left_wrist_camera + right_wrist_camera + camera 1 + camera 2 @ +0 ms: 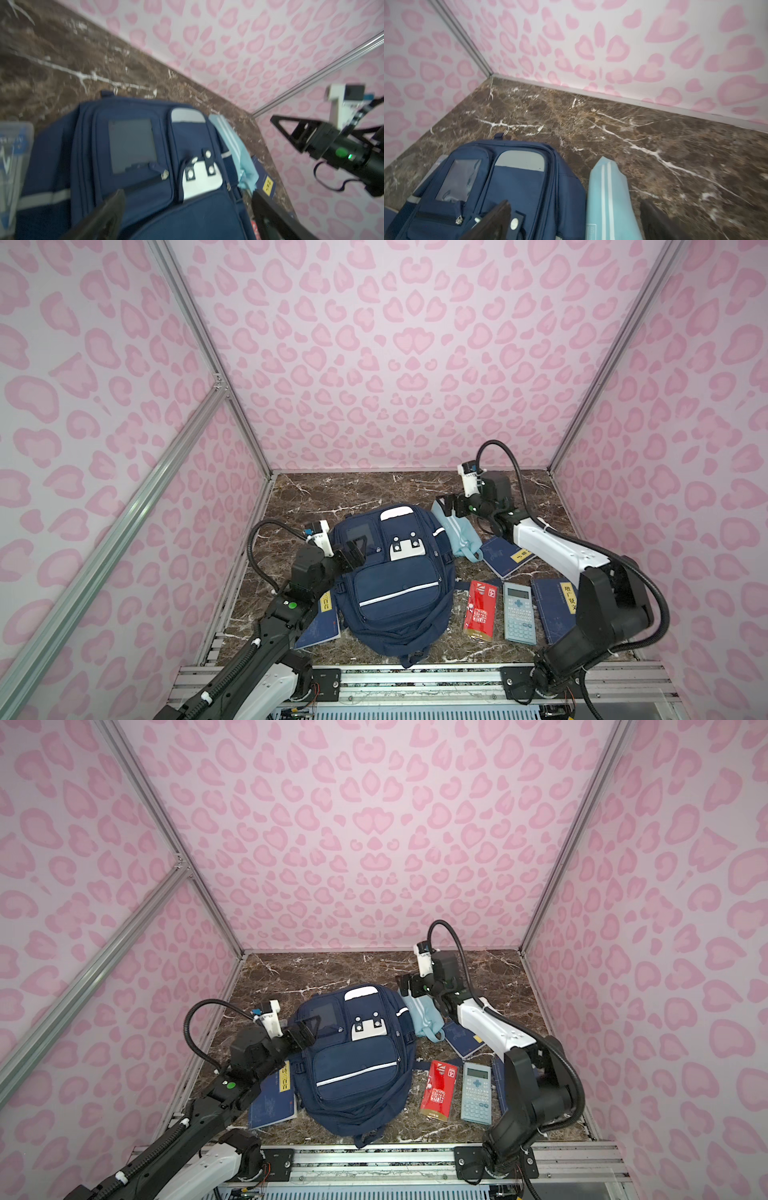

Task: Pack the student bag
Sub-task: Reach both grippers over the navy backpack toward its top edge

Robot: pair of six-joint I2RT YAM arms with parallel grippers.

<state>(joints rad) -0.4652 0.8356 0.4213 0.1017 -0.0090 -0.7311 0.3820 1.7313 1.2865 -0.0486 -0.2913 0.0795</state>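
Both pairs of jaws stand spread wide, and we see nothing held between them.

In both top views the student bag (395, 580) (353, 1065) lies flat, front pockets up, in the middle of the marble table (353, 489), with its white handle patch toward the back wall. The left gripper (355, 549) (307, 1029) is over the bag's upper left part, by the window pocket. The right gripper (446, 506) (405, 984) hangs at the bag's far right corner, above the tip of the light-blue pencil pouch (459, 537), which lies against the bag's right side. To the right we find a red packet (481, 610), a calculator (518, 614) and two navy books (505, 558). A third book (320, 624) lies left of the bag, partly under the left arm.

In the left wrist view the left gripper (188, 193) frames the bag's (135, 166) white flap, and the right gripper (291, 131) shows beyond it.

In the right wrist view the right gripper (575, 202) has one finger over the bag (512, 187) and the other over bare marble, with the pouch (608, 197) between them.
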